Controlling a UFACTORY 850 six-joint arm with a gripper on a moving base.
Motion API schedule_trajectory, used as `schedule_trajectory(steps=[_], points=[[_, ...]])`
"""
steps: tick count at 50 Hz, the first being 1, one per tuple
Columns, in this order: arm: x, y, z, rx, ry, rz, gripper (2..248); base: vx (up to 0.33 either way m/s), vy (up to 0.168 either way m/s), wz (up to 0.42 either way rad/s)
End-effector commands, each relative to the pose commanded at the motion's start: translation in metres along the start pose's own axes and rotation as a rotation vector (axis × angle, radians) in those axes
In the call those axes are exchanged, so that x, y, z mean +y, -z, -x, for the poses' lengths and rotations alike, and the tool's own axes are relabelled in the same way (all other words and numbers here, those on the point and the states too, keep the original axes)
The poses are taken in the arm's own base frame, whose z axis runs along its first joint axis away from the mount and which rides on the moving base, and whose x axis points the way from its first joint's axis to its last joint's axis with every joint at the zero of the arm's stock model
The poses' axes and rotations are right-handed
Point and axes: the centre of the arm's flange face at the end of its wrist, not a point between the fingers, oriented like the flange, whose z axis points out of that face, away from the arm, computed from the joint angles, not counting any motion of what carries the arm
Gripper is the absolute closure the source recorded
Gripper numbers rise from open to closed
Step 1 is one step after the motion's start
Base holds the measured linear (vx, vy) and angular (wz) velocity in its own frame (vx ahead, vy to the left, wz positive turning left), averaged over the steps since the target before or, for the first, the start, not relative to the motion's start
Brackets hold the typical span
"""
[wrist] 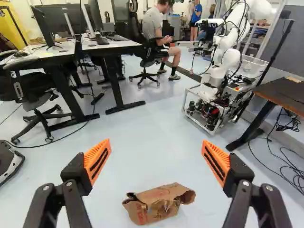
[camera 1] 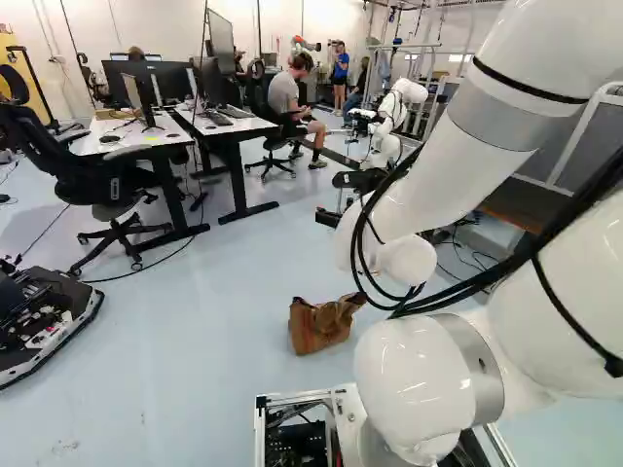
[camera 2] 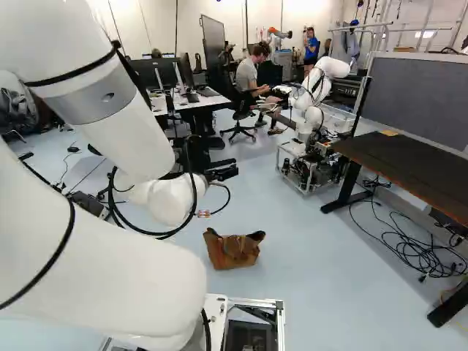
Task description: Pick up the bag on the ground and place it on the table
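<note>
Brown bag (wrist: pixel 159 205) on the floor (wrist: pixel 156 166) below the gripper (wrist: pixel 156 145), which is spread wide, empty; so pickup and placing both left tbh.

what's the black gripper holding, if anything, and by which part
Nothing; the gripper is open, and the brown paper bag lies on the floor

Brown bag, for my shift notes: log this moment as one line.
brown bag: on floor, ahead of hand | hand: open, empty | lift: not done | placing: not done

Brown bag (camera 2: pixel 223 256) on floor (camera 2: pixel 314 263); dark table (camera 2: pixel 409 172) right; another robot (camera 2: pixel 333 68) beyond.
</note>
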Motion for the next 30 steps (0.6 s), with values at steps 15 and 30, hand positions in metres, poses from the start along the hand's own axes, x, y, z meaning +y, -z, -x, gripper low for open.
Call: schedule_trajectory(steps=[15,30], points=[[0.000,-0.006,-0.003,-0.009,0.000,0.000,3,0.151,0.002,0.000],[0.000,-0.026,-0.010,-0.046,0.000,0.000,3,0.018,0.000,0.002]])
